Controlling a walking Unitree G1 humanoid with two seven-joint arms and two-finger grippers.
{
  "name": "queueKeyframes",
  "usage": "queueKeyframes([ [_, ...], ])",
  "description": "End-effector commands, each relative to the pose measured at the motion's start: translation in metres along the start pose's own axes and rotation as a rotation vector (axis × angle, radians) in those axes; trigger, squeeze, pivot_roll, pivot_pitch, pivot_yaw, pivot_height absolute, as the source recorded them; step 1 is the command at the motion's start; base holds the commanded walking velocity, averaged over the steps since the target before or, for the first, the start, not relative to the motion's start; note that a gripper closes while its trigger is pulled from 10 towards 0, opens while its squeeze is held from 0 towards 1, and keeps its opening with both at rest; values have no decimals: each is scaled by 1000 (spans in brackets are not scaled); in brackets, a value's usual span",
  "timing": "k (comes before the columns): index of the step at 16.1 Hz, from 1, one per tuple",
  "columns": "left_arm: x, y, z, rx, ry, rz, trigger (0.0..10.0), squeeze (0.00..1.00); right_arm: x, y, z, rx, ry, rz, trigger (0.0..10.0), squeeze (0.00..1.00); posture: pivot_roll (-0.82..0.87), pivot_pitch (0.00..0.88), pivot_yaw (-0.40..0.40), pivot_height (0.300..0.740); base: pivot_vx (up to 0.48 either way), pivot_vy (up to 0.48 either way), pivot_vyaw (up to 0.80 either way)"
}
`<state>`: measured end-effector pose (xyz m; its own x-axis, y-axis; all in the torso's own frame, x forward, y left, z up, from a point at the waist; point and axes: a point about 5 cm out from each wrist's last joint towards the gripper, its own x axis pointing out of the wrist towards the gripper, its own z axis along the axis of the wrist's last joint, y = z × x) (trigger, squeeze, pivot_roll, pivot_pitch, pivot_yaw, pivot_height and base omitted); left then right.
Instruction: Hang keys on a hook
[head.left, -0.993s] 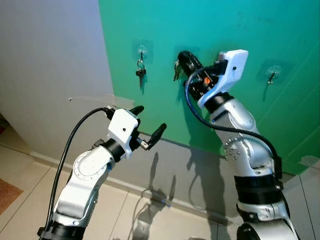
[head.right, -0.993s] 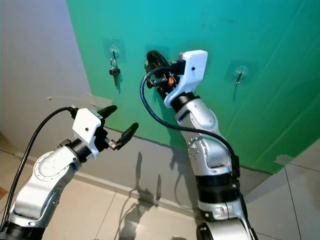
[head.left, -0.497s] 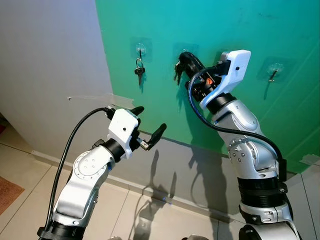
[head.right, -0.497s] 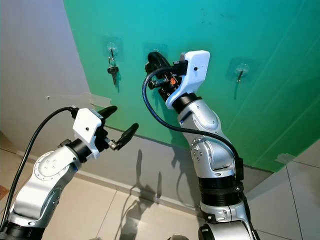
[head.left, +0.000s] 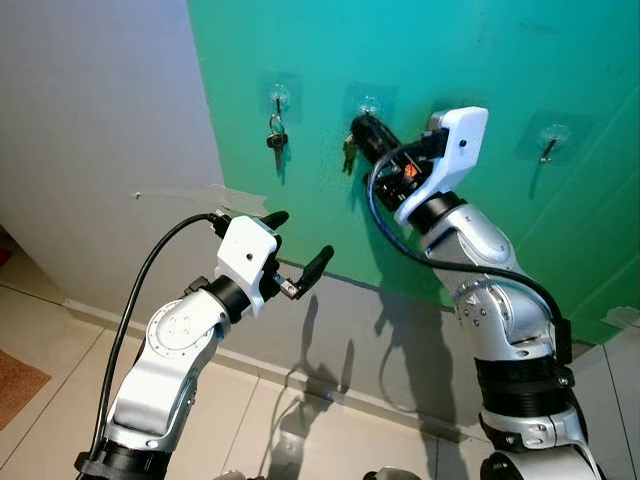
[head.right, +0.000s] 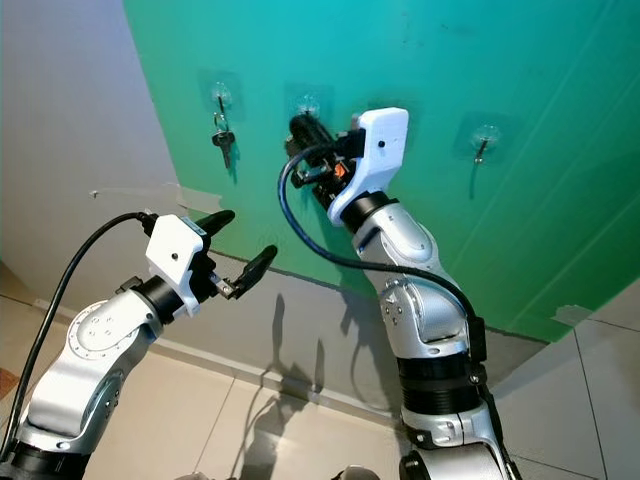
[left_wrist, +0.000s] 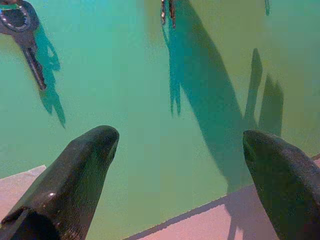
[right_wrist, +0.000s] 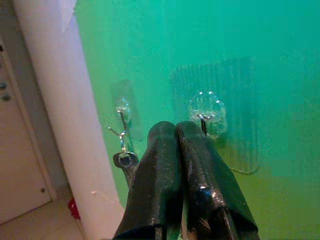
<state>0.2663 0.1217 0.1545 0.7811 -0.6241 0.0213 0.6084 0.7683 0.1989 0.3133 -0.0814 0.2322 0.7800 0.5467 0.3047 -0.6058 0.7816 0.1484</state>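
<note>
With our right pincer (head.left: 364, 131) pinched shut on the keys (head.left: 349, 152) just below the middle hook (head.left: 369, 104) on the green wall (head.left: 450, 50), we judge the next move must lift the ring over its prong, while our left pincer (head.left: 297, 248) hovers open.

Right arm is raised and bent at the elbow, forearm angled upward and toward the robot's left, with the right tool (head.left: 362, 133) held high and its two black fingers (right_wrist: 172, 165) pressed together side by side. Left arm is held lower, elbow bent, forearm rising forward, white wrist housing uppermost. The left tool (head.left: 297, 246) has its fingers (left_wrist: 82, 170) spread wide apart, nothing between them, with a black cable looping back from the wrist.
</note>
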Motion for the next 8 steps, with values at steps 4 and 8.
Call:
queueKeyframes([
  [4,3,0,7,10,-17,-23,10000,0,-3,-1,-1,-1,6,-10,10000,0,-86,59,-15,740,0,0,0],
  [8,5,-1,7,9,-18,-29,10000,0,-3,-6,3,-1,-11,-43,10000,0,-91,62,-15,740,0,0,0],
])
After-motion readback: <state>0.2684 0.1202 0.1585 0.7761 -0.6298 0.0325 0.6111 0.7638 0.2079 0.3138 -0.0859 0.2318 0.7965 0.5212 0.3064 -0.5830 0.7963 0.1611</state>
